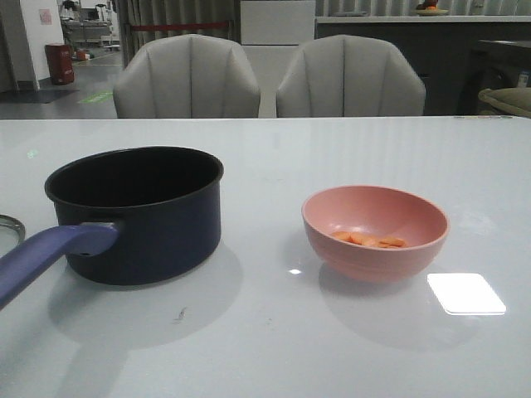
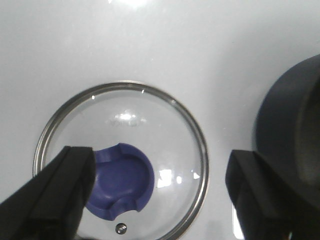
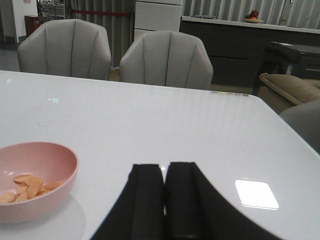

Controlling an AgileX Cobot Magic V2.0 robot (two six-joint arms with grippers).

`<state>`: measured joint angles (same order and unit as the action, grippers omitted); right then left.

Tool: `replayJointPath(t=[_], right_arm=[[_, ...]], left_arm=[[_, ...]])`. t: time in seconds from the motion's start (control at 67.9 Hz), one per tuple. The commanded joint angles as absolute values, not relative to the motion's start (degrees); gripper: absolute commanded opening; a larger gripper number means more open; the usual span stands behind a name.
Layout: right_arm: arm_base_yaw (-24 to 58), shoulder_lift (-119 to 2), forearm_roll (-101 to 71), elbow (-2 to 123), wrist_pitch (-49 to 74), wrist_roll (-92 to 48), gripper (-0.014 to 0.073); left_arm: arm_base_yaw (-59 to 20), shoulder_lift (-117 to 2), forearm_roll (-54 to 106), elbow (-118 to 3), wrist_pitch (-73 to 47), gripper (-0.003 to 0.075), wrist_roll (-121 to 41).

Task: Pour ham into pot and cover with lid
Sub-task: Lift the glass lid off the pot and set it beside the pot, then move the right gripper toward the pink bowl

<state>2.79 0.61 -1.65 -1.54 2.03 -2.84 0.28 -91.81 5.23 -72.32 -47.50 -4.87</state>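
Note:
The dark navy pot (image 1: 137, 215) stands at the left of the table, its purple-blue handle (image 1: 46, 253) pointing to the near left. The pink bowl (image 1: 375, 230) at the right holds a few orange-pink ham pieces (image 1: 369, 240). The glass lid (image 2: 122, 160) with its purple-blue knob (image 2: 120, 180) lies flat on the table left of the pot; only its rim (image 1: 8, 225) shows in the front view. My left gripper (image 2: 160, 187) is open above the lid, its jaws wide apart over it. My right gripper (image 3: 164, 180) is shut and empty, right of the bowl (image 3: 32, 180).
Two grey chairs (image 1: 187, 79) stand behind the table's far edge. A bright light reflection (image 1: 465, 293) lies on the white table (image 1: 274, 332) near the bowl. The pot's wall (image 2: 295, 130) is close to the lid in the left wrist view.

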Motion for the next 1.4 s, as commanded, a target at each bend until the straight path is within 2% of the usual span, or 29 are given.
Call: replayJointPath(t=[0.0, 0.53, 0.987, 1.193, 1.384], right_arm=[[2.57, 1.76, -1.00, -1.24, -2.83, -3.12, 0.0148], [2.57, 1.71, -1.00, -1.24, -2.82, -3.12, 0.0148], [2.57, 1.71, -1.00, -1.24, -2.82, -3.12, 0.0148], [2.57, 1.71, -1.00, -1.24, -2.82, -3.12, 0.0148], [2.57, 1.71, -1.00, -1.24, -2.82, -3.12, 0.0148]], left_arm=[[-1.82, -83.46, 5.77, -72.30, -42.00, 0.0564, -5.13], [-9.61, -46.27, 5.77, -47.73, -21.92, 0.0564, -5.13], [-9.71, -13.44, 11.27, -28.94, -20.00, 0.0564, -5.13], [-11.74, -5.31, 10.67, -22.98, -17.31, 0.0564, -5.13], [-15.06, -4.09, 10.46, -21.42, -14.95, 0.0564, -5.13]])
